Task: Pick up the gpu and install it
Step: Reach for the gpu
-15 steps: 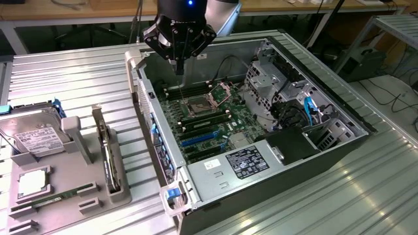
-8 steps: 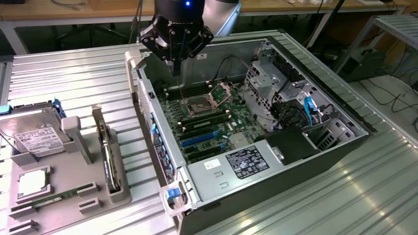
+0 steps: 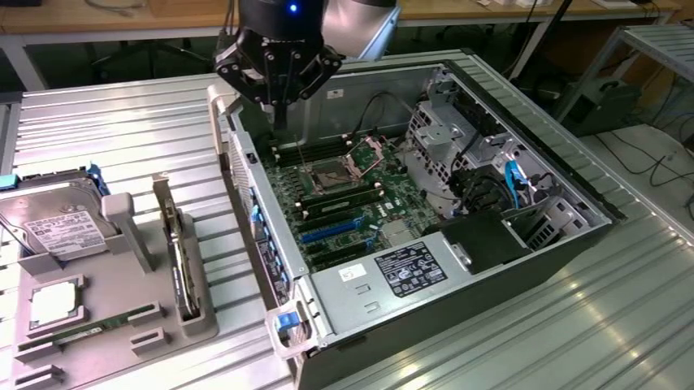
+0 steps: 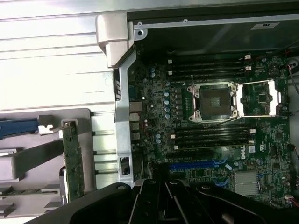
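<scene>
Rack (image 3: 109, 317): grey, at the exterior view's left, just beside the computer case
Gpu (image 3: 182, 260) (image 4: 72, 161): on edge in a rack slot, untouched
Hard drive (image 3: 54, 223): on the rack's far end
Computer case (image 3: 564, 203): open, circuit board (image 3: 347, 203) showing
Gripper (image 3: 279, 122) (image 4: 163, 196): fingers together, empty, above the case's far corner, well apart from the gpu

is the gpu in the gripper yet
No, the gpu stands on edge in the gray holder beside the open case, while the gripper hangs shut over the case.
</scene>
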Controlling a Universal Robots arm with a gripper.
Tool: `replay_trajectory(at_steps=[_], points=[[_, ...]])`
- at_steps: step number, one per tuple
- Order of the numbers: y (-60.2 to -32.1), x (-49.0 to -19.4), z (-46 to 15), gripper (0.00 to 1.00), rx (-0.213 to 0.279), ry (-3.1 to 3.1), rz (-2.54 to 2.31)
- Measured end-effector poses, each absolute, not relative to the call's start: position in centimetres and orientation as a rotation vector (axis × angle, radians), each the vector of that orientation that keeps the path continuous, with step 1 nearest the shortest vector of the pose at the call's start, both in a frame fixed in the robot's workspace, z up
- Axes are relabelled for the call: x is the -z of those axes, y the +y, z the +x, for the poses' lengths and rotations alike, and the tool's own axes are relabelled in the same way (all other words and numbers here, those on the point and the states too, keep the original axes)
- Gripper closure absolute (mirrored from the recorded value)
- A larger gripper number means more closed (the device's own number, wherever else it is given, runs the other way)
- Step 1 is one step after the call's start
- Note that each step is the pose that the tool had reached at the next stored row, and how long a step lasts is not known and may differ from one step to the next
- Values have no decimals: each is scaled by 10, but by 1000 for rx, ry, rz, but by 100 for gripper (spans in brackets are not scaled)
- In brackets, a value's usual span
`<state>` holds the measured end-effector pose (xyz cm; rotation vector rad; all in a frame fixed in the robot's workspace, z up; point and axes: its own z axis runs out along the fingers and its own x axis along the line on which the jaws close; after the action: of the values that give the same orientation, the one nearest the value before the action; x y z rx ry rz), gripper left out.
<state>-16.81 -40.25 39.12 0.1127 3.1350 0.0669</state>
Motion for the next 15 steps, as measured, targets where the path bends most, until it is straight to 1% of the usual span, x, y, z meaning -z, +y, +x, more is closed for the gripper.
replay_trajectory(at_steps=[15], points=[[-404,-390,-191,89,-67,3140,113]])
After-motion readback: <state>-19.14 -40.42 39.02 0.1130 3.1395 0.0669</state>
